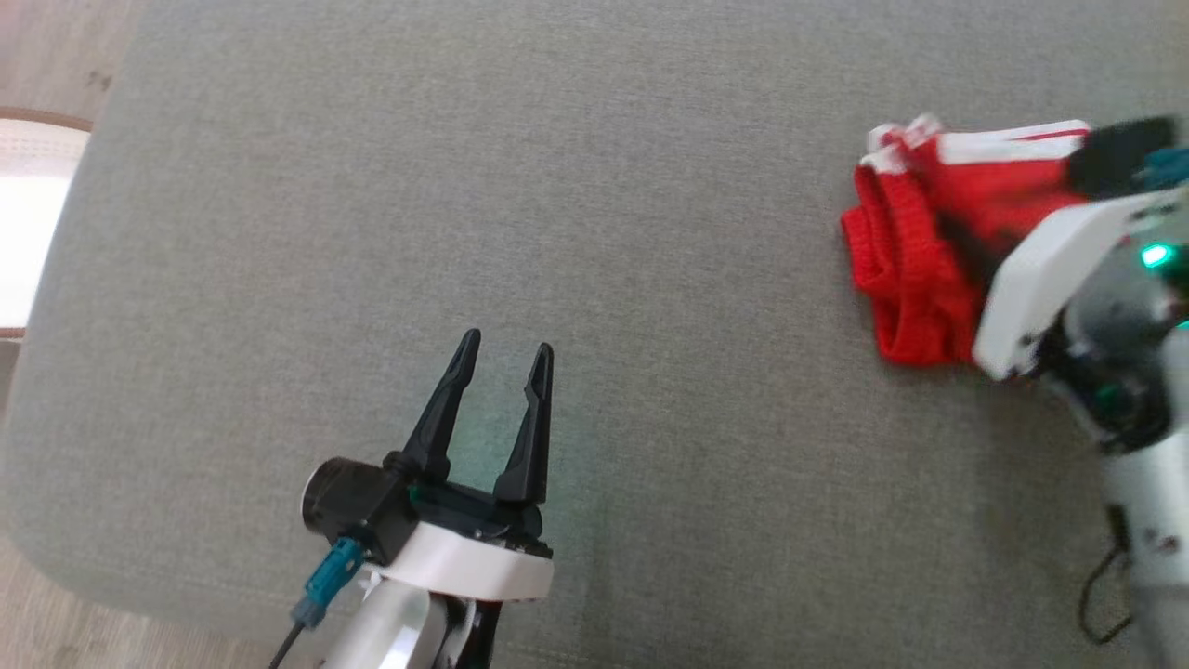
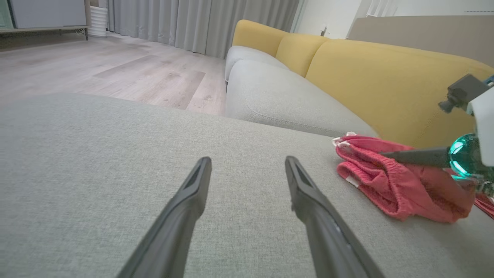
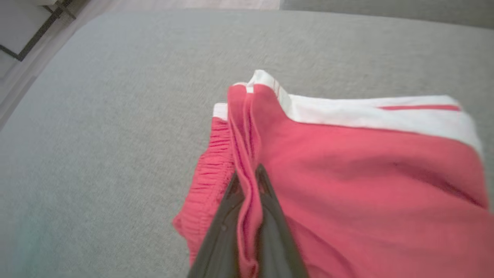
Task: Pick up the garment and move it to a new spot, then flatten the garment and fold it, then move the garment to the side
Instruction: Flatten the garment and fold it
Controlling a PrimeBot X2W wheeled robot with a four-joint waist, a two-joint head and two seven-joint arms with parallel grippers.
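Closest in, the left claw is hovering over the grey cushion. Its two dark fingers are spread wide and gripping nothing, with bare fabric showing between them. It is sitting at the lower left of the head view, well apart from the action.

Across to the robot's right, the right claw is clamping tight on the shorts. In its own wrist view a ridge of red cloth is running up between the two fingers, squeezed from both sides, just beside the gathered waistband. The rest of the shorts is spreading out ahead and to the right of those fingers, with a white band running along the far edge.

In the left wrist view the shorts are lying bunched on the cushion, off to the right of the open fingers, and the right claw's finger is reaching in over them from the right. Whether any part is lifting clear of the cushion I cannot tell.

Beyond the cushion a sofa with a grey seat and yellow back is standing. Past that, a wooden floor is stretching away to grey curtains.
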